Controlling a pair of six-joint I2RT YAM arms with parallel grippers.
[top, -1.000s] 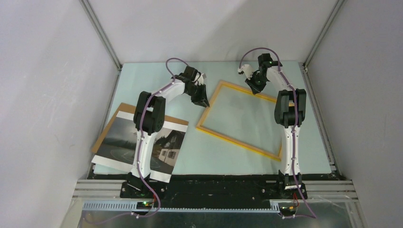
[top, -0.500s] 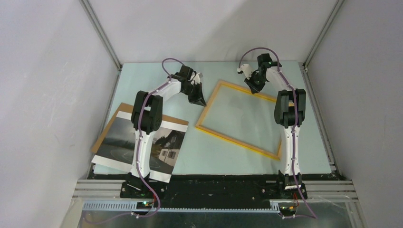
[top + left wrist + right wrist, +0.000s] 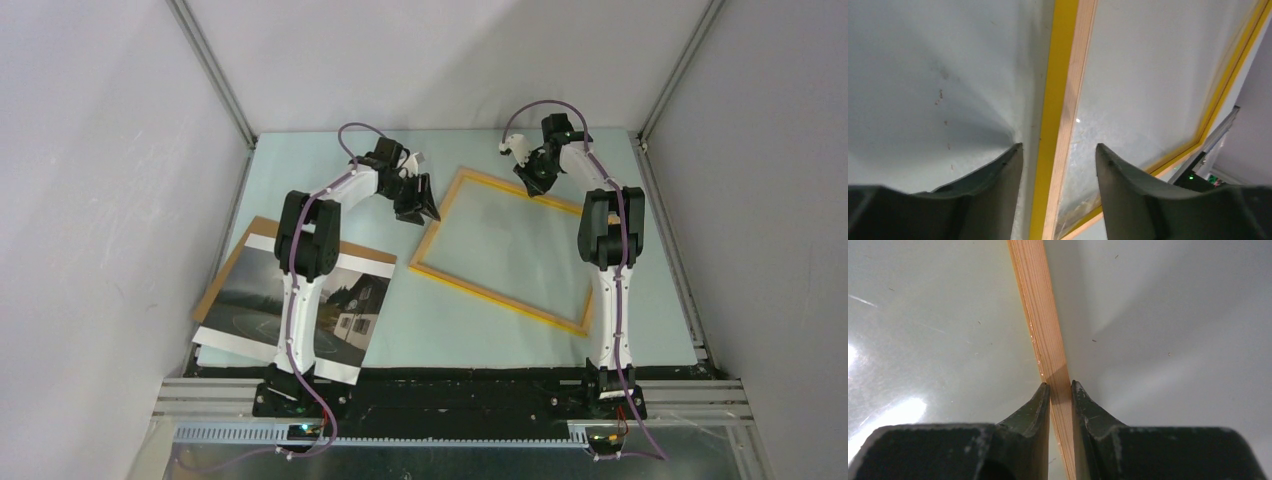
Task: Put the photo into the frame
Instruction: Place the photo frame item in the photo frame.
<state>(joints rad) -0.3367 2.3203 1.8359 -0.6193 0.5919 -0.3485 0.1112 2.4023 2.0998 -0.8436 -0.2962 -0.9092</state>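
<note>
The right gripper (image 3: 1060, 385) pinches the frame (image 3: 505, 250) near the tabletop's far edge. The left gripper (image 3: 1058, 150), its fingers apart, straddles the frame's left side.

**A robot test cell in a lab**

You are looking into a purpose-built robot cell, the kind found in a lab. Plain grey-white panels (image 3: 100, 200) close in the desk (image 3: 450, 325) on three sides and meet at bare aluminium struts (image 3: 212, 72). The desk top is a pale green mat, and your left wrist view shows it scuffed and speckled. Two arms, the left (image 3: 300, 250) and the right (image 3: 610, 240), are bolted to a black strip (image 3: 450, 385) at the near edge. Purple cables (image 3: 540, 103) run along them. A slotted metal rail (image 3: 400, 433) lies in front, and a small green light (image 3: 303, 428) glows by the left base.
</note>
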